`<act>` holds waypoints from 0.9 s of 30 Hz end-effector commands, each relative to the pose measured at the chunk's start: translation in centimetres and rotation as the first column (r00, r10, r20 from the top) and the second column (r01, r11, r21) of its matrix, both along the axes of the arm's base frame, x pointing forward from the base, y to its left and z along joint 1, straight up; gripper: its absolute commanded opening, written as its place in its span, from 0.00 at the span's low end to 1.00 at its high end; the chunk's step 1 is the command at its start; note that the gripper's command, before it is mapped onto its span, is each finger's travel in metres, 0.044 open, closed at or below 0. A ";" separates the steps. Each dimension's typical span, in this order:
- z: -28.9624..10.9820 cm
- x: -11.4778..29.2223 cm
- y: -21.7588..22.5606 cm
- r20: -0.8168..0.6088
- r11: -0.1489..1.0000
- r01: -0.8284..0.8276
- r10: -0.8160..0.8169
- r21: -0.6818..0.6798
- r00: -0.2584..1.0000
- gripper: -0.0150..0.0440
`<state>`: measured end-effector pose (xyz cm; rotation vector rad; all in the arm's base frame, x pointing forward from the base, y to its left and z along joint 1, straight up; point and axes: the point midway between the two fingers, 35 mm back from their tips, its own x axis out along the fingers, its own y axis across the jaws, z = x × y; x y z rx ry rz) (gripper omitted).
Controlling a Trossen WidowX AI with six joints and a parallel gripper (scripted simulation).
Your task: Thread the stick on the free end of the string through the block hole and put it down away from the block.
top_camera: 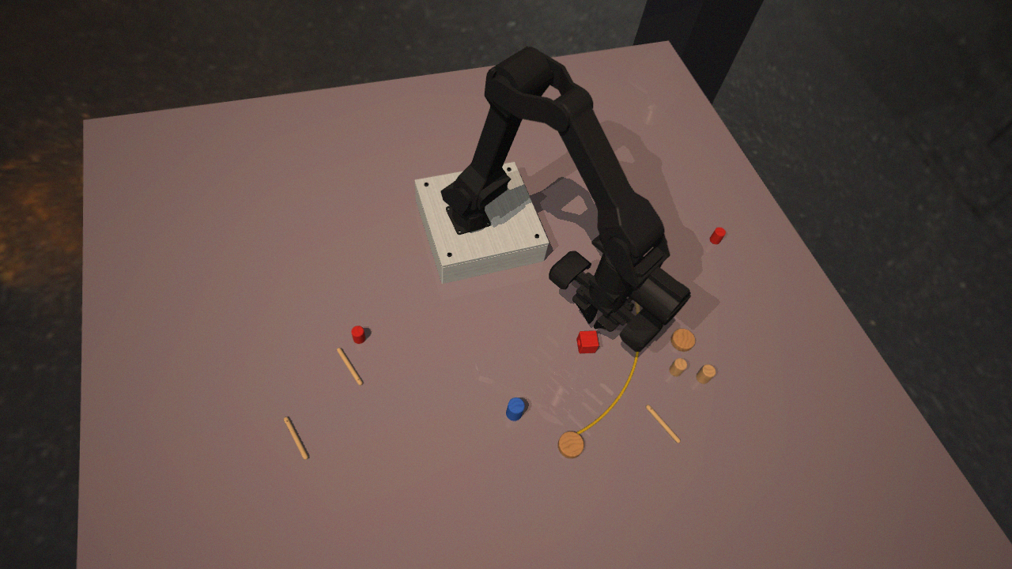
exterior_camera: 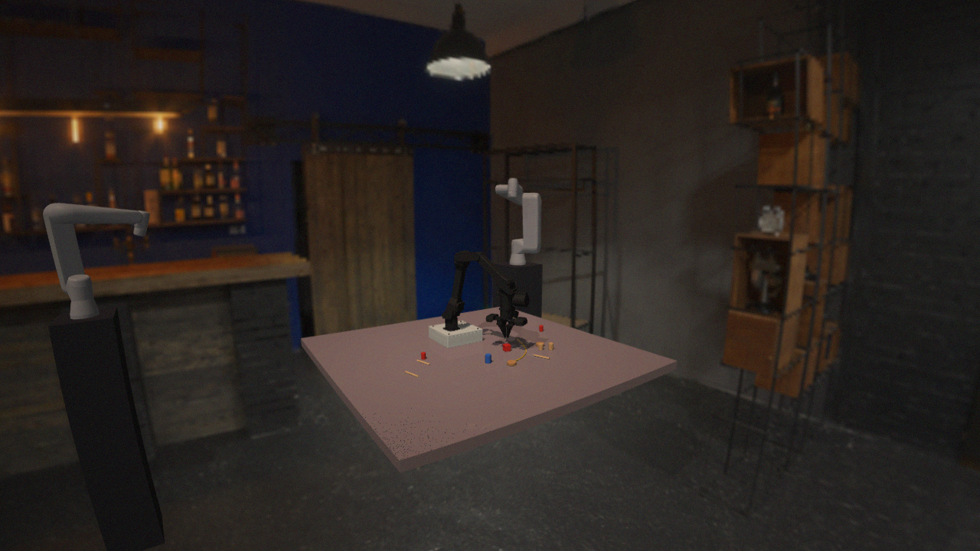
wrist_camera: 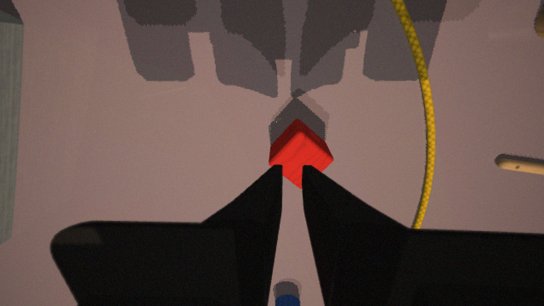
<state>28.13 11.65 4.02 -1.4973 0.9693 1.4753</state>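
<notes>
My gripper hangs low over the table, its fingers almost together with nothing between them. In the wrist view its tips point at a red cube that lies just beyond them. The yellow string runs from the round wooden button up under the gripper. The stick on its end is hidden. A round wooden piece, flat like the button, stands right of the gripper.
Two small wooden pegs stand near the round piece. Loose sticks lie on the table. A blue cylinder and red cylinders stand around. The arm's base plate is behind.
</notes>
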 end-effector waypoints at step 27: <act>0.0 0.0 0.0 0.000 1.000 0.000 0.000 0.000 1.000 0.25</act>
